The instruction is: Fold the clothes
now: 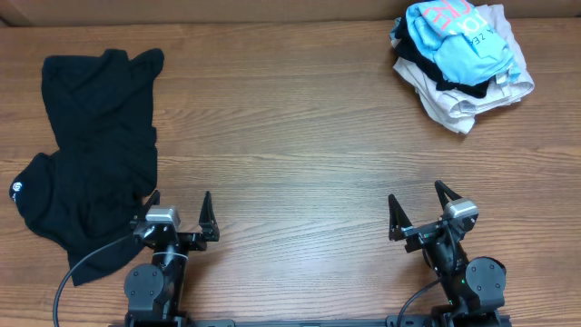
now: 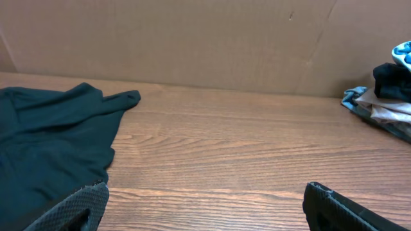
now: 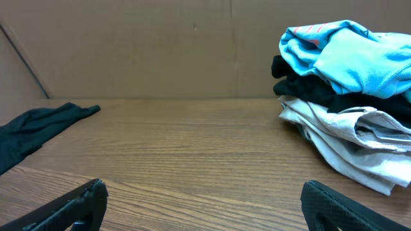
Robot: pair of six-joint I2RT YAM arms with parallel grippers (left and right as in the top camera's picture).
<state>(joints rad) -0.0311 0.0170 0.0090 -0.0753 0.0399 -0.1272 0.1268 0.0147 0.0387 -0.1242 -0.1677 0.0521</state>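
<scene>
One black shirt (image 1: 91, 145), bunched and creased, lies at the far left of the table (image 1: 300, 136), with its white neck label (image 1: 19, 189) at the left edge. Judged light, limp and not slippery. It will sag and drag, so pinch a hem or sleeve edge, one corner per arm. Its near edge runs beside my left gripper (image 1: 181, 196); contact unclear. Both arms are raised at the near edge, fingers pointing across the table. Left gripper spread wide, empty. Right gripper (image 1: 416, 193) likewise spread and empty, well apart from the shirt. Pile of other garments (image 1: 463, 64) far right.
</scene>
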